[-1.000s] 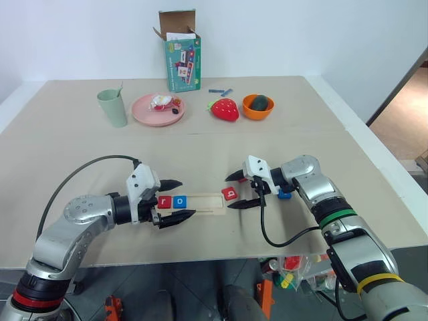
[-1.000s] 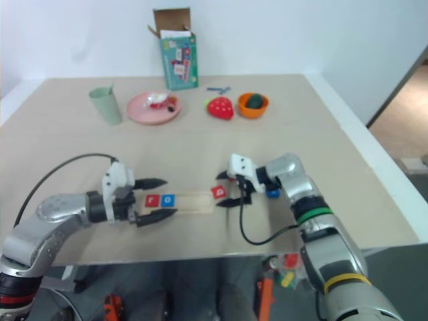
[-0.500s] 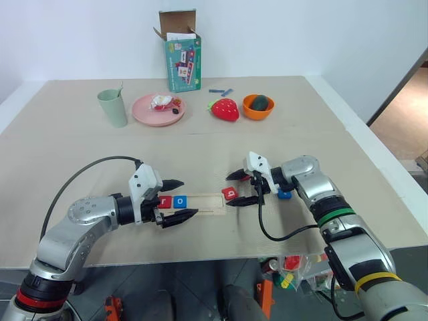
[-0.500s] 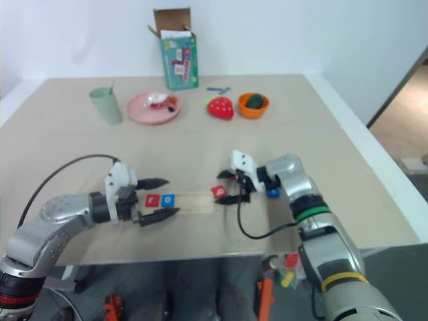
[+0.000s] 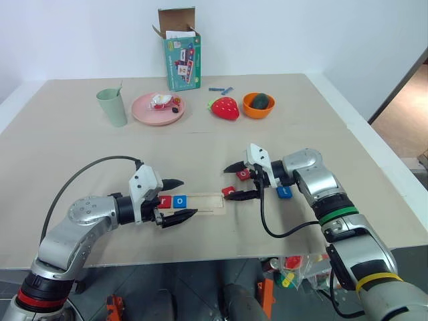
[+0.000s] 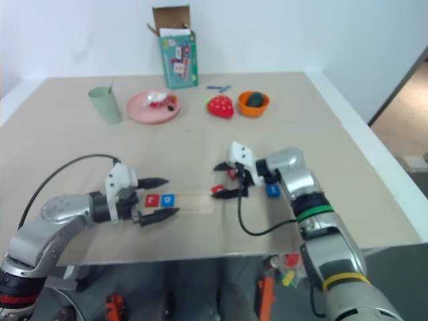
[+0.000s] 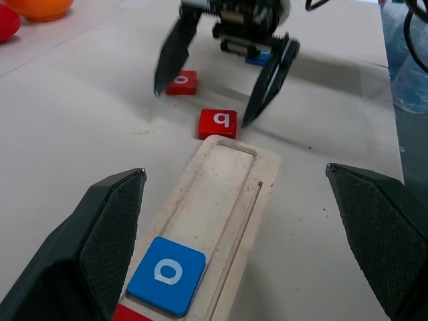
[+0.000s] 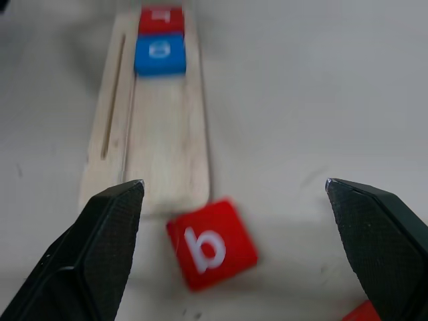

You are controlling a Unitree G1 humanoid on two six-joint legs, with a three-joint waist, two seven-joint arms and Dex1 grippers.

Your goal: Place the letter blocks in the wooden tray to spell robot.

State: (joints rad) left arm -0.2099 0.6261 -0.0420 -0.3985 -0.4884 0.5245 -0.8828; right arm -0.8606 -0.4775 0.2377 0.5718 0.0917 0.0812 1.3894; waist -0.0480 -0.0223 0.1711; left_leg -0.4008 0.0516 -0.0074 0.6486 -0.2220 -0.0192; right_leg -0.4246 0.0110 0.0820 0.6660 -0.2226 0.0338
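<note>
The wooden tray [image 5: 200,201] lies near the table's front edge, with a red tile [image 5: 165,200] and a blue "o" tile [image 5: 180,200] side by side at its left end. My left gripper [image 5: 188,196] is open, its fingers on either side of that end, touching nothing. A red "b" tile [image 5: 229,192] lies askew on the table just off the tray's right end. A second red tile [image 5: 243,174] and a blue tile [image 5: 283,192] lie farther right. My right gripper [image 5: 229,182] hovers open above the "b" tile [image 8: 212,244], holding nothing.
Along the back stand a green cup [image 5: 112,107], a pink plate [image 5: 158,110], a red strawberry toy [image 5: 225,109], an orange bowl [image 5: 257,105] and an open teal box [image 5: 180,57]. The table's front edge runs just below the tray.
My right gripper has lifted off the table from around the "b" tile, still open, uncovering the second red tile behind it. The tiles and the left gripper stayed put.
</note>
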